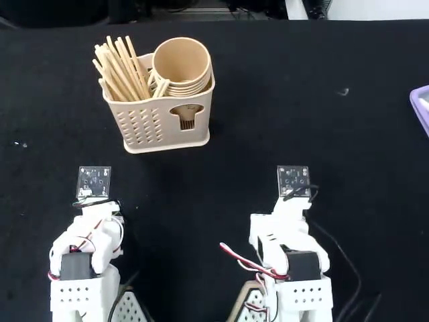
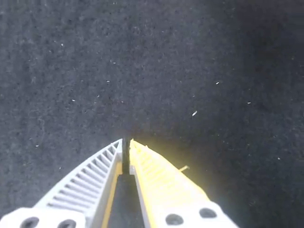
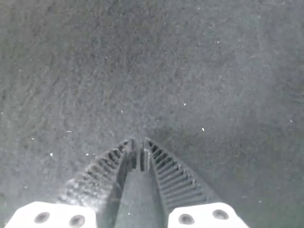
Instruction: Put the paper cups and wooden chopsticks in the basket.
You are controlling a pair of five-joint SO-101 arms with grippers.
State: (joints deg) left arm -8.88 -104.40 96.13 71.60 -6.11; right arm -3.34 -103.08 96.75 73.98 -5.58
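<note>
A beige perforated basket (image 1: 161, 124) stands on the black table at the back left. Inside it are a stack of paper cups (image 1: 181, 64) and a bundle of wooden chopsticks (image 1: 120, 70) leaning to the left. Both arms are folded back at the near edge, well short of the basket. The left gripper (image 2: 126, 142) is shut with nothing in it, just above the black cloth. The right gripper (image 3: 138, 142) is shut and empty too, over bare cloth. From above, the left arm (image 1: 87, 248) and right arm (image 1: 288, 248) sit side by side.
A purple container's edge (image 1: 421, 104) shows at the far right. A small speck (image 1: 343, 92) lies on the cloth right of the basket. Cables (image 1: 348, 282) trail near the right arm's base.
</note>
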